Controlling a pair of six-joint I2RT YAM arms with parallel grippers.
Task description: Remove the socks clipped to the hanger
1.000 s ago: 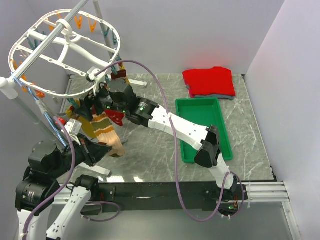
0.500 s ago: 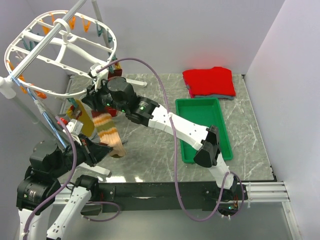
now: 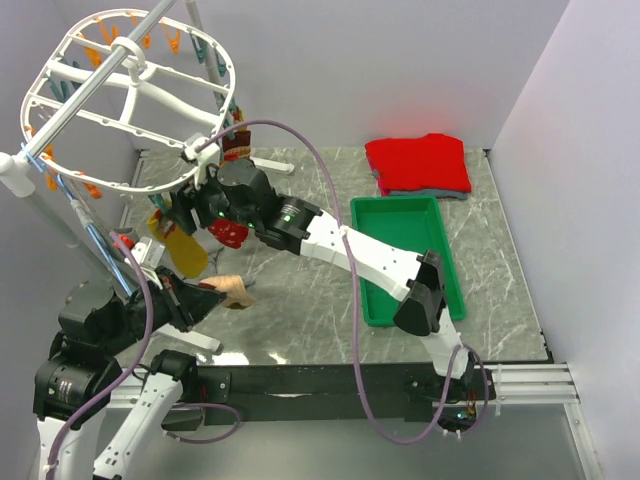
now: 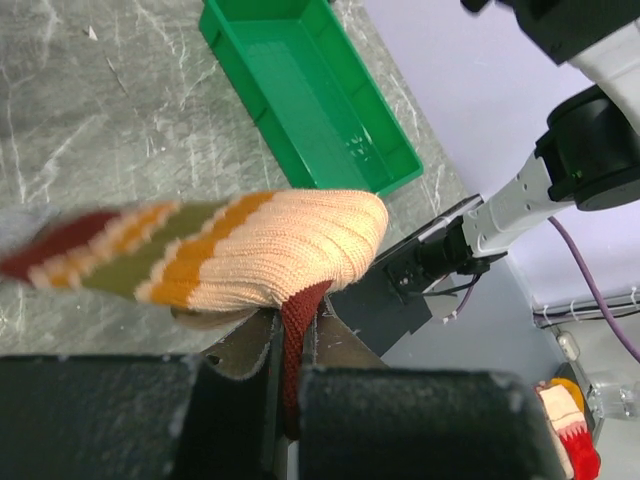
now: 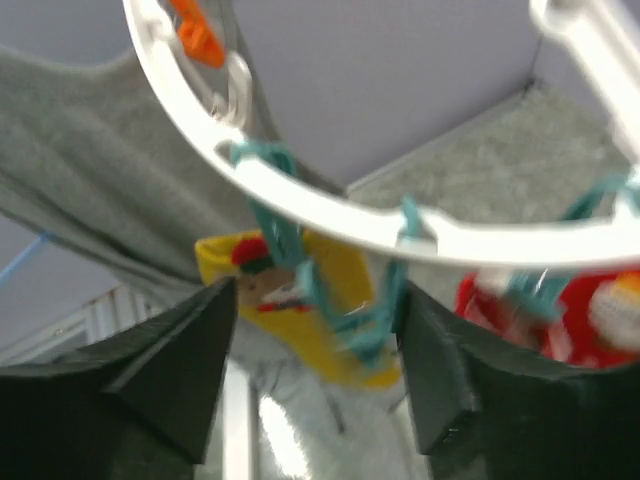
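The white oval hanger (image 3: 130, 75) hangs at the upper left, with orange and teal clips on its rim (image 5: 330, 205). My left gripper (image 3: 200, 300) is shut on a striped tan sock (image 3: 232, 290), which is free of the hanger; its dark red edge is pinched between the jaws (image 4: 295, 345) and its beige toe (image 4: 300, 240) sticks out above. My right gripper (image 3: 205, 200) is open just under the rim, its fingers (image 5: 170, 370) either side of an empty teal clip (image 5: 290, 250) in front of a mustard-yellow sock (image 5: 335, 300) (image 3: 182, 248). A red patterned sock (image 3: 228, 233) (image 5: 560, 320) hangs beside it.
A green tray (image 3: 405, 255) (image 4: 300, 90) lies on the marble table right of centre. A folded red garment (image 3: 418, 163) lies at the back right. The hanger's stand pole (image 3: 60, 215) and feet are at the left. Another dark sock (image 3: 238, 143) hangs at the hanger's right rim.
The striped sock, stretched between hanger and left gripper before, has come off its clip and now bunches at the left gripper. The hanger has swung back up. The right gripper has shifted slightly.
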